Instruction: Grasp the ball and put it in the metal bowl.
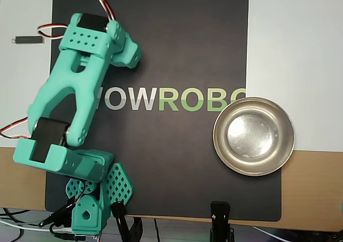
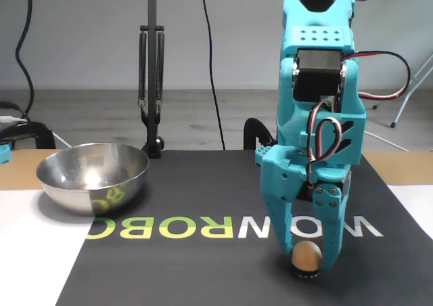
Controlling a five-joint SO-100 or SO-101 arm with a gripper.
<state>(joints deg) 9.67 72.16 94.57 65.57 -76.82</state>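
In the fixed view the small tan ball (image 2: 306, 254) rests on a small black ring on the black mat, at the front right. My teal gripper (image 2: 306, 261) points straight down over it. One finger stands at each side of the ball, both close against it, so the jaws look shut on it. The shiny metal bowl (image 2: 67, 184) stands empty at the left in the fixed view and at the right in the overhead view (image 1: 222, 145). In the overhead view the arm (image 1: 75, 87) hides the ball and the fingertips.
A black mat with WOWROBO lettering (image 1: 177, 54) covers the middle of the table. A black clamp and lamp stand (image 2: 151, 82) rise behind the bowl. A second clamp (image 1: 220, 215) grips the table edge. Servo cables (image 2: 379, 76) loop from the arm.
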